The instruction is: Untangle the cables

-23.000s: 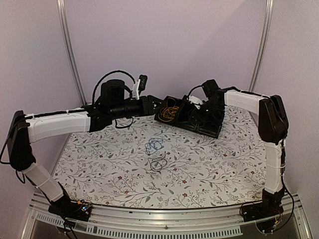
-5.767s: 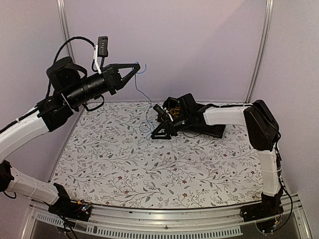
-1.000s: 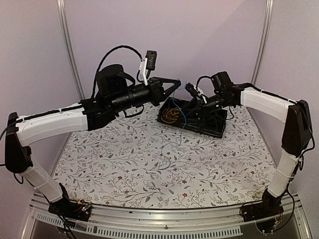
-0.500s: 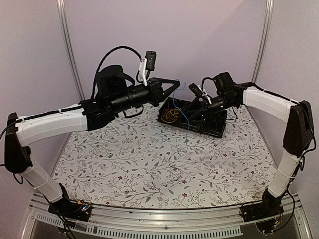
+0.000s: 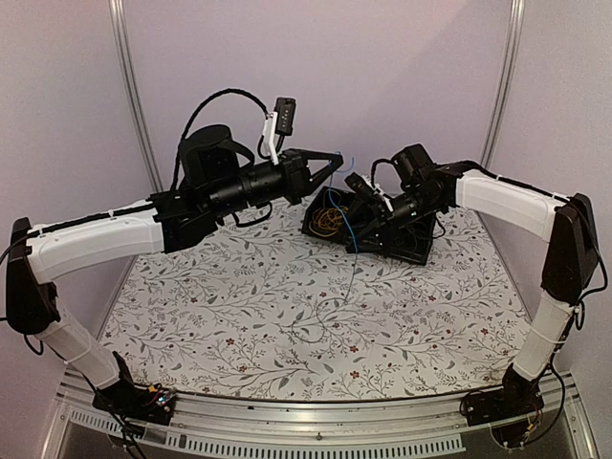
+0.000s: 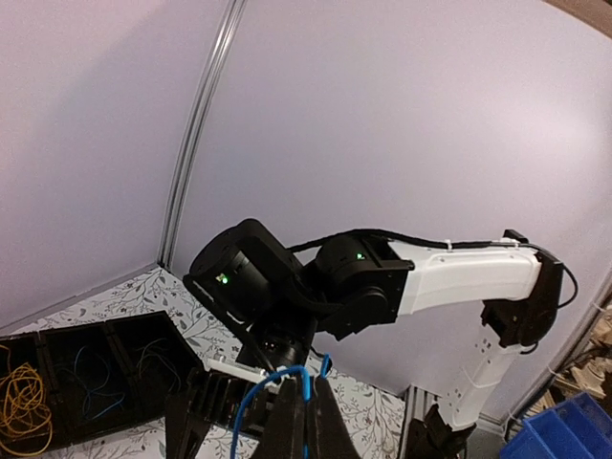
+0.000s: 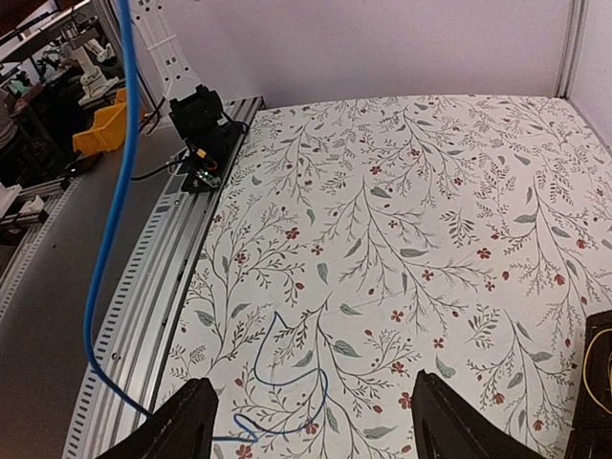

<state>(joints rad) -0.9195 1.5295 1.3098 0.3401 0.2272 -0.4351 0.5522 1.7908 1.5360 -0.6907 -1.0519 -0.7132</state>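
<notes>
Above the bench, the left pincer pinches the blue cable, which hangs down and trails onto the bench. The right pincer is spread, gripping nothing, just beside the hanging cable, near the tray. A yellow cable lies in the tray.

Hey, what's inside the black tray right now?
A yellow cable lies coiled in the tray's left compartment; the left wrist view shows thin blue wires in the next two. From above, the right arm covers the tray's middle, so anything there is hidden.
</notes>
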